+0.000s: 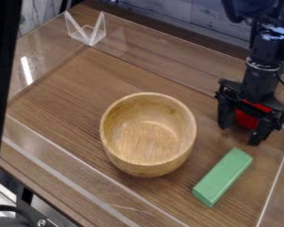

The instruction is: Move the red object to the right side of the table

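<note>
My gripper (250,133) stands upright at the right side of the table (74,89), its black fingers spread apart and open, tips at the tabletop. Red (241,113) shows between and beside the fingers. It looks like the red object sitting low in the gap, but the gripper hides most of it. I cannot tell whether the fingers touch it.
A wooden bowl (148,133) sits in the middle of the table, left of the gripper. A green rectangular block (223,176) lies in front of the gripper near the right front wall. A small clear stand (85,28) is at the back left. Low clear walls edge the table.
</note>
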{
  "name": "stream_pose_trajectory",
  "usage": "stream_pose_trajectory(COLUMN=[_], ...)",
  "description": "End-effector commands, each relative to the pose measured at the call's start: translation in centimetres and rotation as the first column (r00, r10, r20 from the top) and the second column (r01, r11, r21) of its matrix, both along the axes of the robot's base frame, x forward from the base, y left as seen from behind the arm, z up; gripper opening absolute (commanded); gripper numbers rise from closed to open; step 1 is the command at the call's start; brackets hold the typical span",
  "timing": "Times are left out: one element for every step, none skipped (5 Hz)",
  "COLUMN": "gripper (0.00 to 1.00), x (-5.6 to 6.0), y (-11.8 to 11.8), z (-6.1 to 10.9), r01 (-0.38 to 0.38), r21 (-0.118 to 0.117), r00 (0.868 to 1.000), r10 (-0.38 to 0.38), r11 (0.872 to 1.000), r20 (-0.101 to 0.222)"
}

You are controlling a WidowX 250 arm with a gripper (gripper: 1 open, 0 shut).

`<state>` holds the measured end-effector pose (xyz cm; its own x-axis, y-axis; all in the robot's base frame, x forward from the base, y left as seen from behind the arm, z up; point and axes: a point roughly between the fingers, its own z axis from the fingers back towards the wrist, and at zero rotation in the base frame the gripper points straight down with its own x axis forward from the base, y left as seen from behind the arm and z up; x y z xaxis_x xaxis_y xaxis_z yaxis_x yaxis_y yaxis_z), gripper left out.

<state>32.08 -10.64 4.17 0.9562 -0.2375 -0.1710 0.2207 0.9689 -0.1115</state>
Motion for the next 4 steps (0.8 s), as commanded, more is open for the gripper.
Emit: stream_pose_trajectory(gripper=[1.0,1.0,1.0,1.0], x=[1.2,1.1,1.0,0.6], y=[0.0,0.2,0.7,2.1], z=[3.1,4.2,6.1,9.1], r01=[-0.01,-0.016,-0.029,-0.058], r21=[-0.028,-0.032,-0.039,-0.058], r00=[0.995,0.992,0.986,0.972], r10=[0.012,0.02,0.035,0.07], r11=[1.0,0.999,0.999,0.997], r20=[0.099,0.121,0.161,0.226])
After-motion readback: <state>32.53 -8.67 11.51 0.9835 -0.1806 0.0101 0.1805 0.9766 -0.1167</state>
